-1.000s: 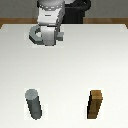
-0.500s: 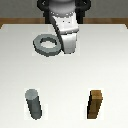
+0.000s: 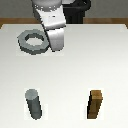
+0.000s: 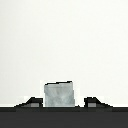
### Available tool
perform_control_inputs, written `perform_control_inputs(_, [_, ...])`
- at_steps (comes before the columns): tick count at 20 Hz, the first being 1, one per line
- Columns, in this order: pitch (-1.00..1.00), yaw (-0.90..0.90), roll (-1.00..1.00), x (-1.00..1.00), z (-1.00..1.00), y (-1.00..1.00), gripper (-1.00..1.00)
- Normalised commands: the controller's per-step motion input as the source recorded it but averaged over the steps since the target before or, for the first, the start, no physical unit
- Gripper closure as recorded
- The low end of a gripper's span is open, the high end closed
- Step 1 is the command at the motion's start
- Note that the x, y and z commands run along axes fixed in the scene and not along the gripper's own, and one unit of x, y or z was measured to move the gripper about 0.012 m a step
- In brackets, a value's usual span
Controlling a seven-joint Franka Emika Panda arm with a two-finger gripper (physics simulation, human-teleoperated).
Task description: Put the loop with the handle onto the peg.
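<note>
Exterior view looked down from high across the white table [image 3: 75,75]. Wrist view sat close, facing bare tabletop past a grey metal handle stub [image 4: 59,94].

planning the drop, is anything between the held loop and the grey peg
Nothing visible. The loop hangs from the gripper above bare table; the peg stands clear, and the wooden block sits well off to the exterior view's right.

A white worktop [image 3: 70,75] fills the scene. Near its far edge, a white robot arm [image 3: 52,22] reaches down, its lower part hiding the pincer. A flat grey loop with the handle [image 3: 33,42] sits against the arm on the exterior view's left, its wide hole facing up. Closer to the front, an upright grey peg [image 3: 33,104] stands on the exterior view's left, well apart from a brown wooden block [image 3: 96,104] on the exterior view's right.
</note>
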Motion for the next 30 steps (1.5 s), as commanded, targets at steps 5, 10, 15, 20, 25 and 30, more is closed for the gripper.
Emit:
perform_control_inputs(5, [0.00,0.00,0.00,0.60,0.00,0.00,1.00])
perform_control_inputs(10, [0.00,0.00,0.00,1.00,0.00,0.00,1.00])
perform_control_inputs(15, [0.00,0.00,0.00,1.00,0.00,0.00,1.00])
perform_control_inputs(20, [0.00,0.00,0.00,0.00,-0.80,0.00,1.00])
perform_control_inputs(25, [0.00,0.00,0.00,0.00,-0.40,0.00,1.00])
perform_control_inputs(30, [0.00,0.00,0.00,0.00,-0.80,0.00,1.00])
